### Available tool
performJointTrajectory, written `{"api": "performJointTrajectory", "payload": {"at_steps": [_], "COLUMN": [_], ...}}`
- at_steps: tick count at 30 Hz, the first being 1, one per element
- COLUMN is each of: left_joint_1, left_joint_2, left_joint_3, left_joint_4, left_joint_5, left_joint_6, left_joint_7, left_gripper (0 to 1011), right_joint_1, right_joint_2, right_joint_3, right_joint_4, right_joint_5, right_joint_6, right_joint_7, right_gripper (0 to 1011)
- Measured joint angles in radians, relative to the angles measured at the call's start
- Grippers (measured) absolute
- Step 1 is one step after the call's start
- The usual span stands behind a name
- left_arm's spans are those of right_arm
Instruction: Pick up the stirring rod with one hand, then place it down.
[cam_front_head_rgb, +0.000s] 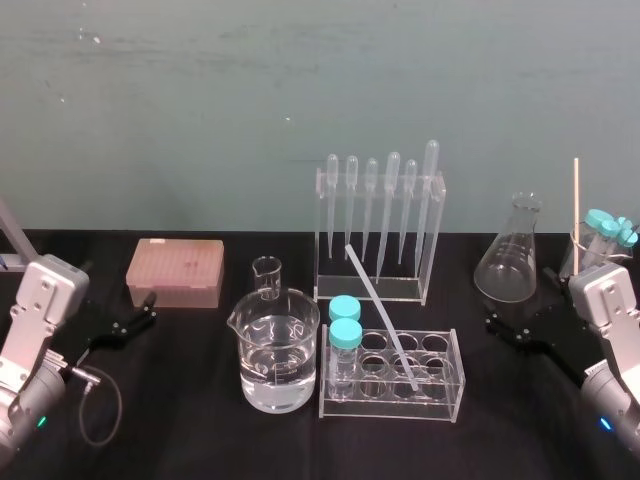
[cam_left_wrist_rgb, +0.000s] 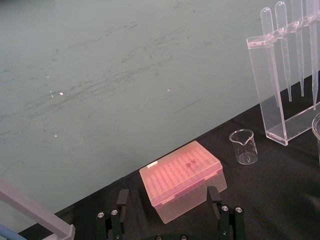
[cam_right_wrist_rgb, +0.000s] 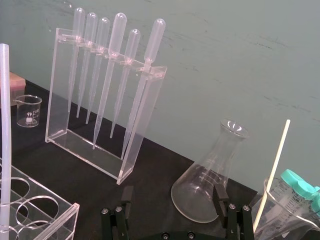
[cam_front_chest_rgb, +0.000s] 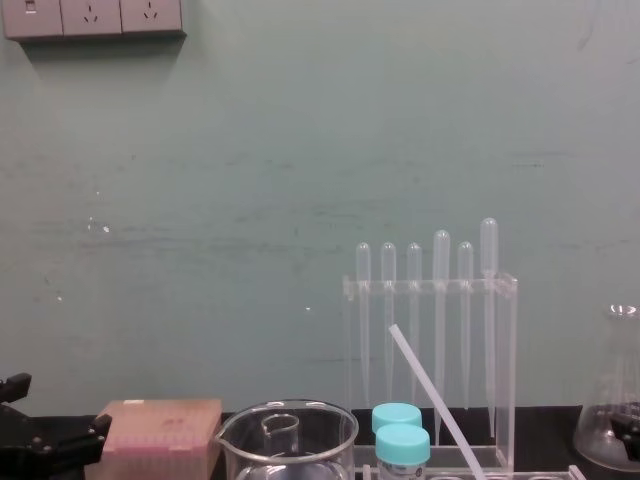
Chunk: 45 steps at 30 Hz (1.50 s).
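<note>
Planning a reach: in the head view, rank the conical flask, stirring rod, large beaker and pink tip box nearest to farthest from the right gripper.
From the right gripper:
1. Conical flask, just ahead of it.
2. Stirring rod, centre, in the tube rack.
3. Large beaker, left of centre.
4. Pink tip box, far left.

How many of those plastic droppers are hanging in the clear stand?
6 droppers. All hang bulb-up in one row in the clear stand at the back, behind the tube rack; none seems hidden.
</note>
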Motion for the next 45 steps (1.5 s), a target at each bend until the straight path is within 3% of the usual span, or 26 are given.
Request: {"api": "performJointTrajectory", "payload": {"at_steps": [45], "left_joint_1": [0.000], "left_joint_2": [0.000], "left_joint_3": [0.000], "left_joint_4": [0.000], "left_joint_5": [0.000], "left_joint_6": [0.000], "left_joint_7": [0.000], "left_gripper": [1000], "right_joint_1": [0.000], "right_joint_2": [0.000], "right_joint_3": [0.000], "right_joint_4": [0.000], "right_joint_5": [0.000], "right_joint_6": [0.000], "right_joint_7": [0.000], "right_gripper": [1003]}}
